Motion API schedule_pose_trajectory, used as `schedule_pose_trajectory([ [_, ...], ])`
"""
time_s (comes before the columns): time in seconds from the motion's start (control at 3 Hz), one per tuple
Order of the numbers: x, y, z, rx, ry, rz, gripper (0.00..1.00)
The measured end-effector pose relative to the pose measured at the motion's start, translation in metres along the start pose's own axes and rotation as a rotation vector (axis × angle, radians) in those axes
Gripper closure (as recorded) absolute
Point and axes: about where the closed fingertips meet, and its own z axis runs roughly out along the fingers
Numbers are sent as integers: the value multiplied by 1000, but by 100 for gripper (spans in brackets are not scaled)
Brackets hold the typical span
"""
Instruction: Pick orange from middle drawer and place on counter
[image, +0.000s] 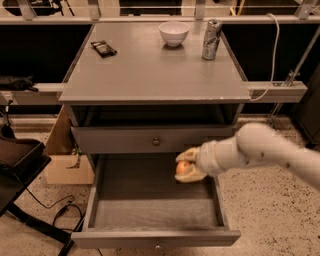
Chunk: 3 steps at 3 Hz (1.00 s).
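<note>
My gripper (187, 165) grips the orange (182, 168) over the open drawer (150, 202), under the counter's (150, 75) front edge, toward its right corner. The orange looks light, firm and smooth. Squeezing across its widest part should stop it rolling out.

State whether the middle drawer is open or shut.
Shut: the drawer below it is pulled out, dark floor showing; the hand holds the orange over it.

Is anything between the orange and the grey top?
Yes. The pincer holds the small round orange over the open grey drawer; above it sit the shut upper drawer front and the front edge of the flat grey counter.
</note>
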Motion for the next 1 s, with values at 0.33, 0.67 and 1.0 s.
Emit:
schedule_pose_trajectory([
  [0.33,-67,-51,-89,52,2,-25,100],
  [0.67,-123,-87,-141,47,-1,-25,100],
  [1.0,-173,-130,-166,81,-33,-26,100],
])
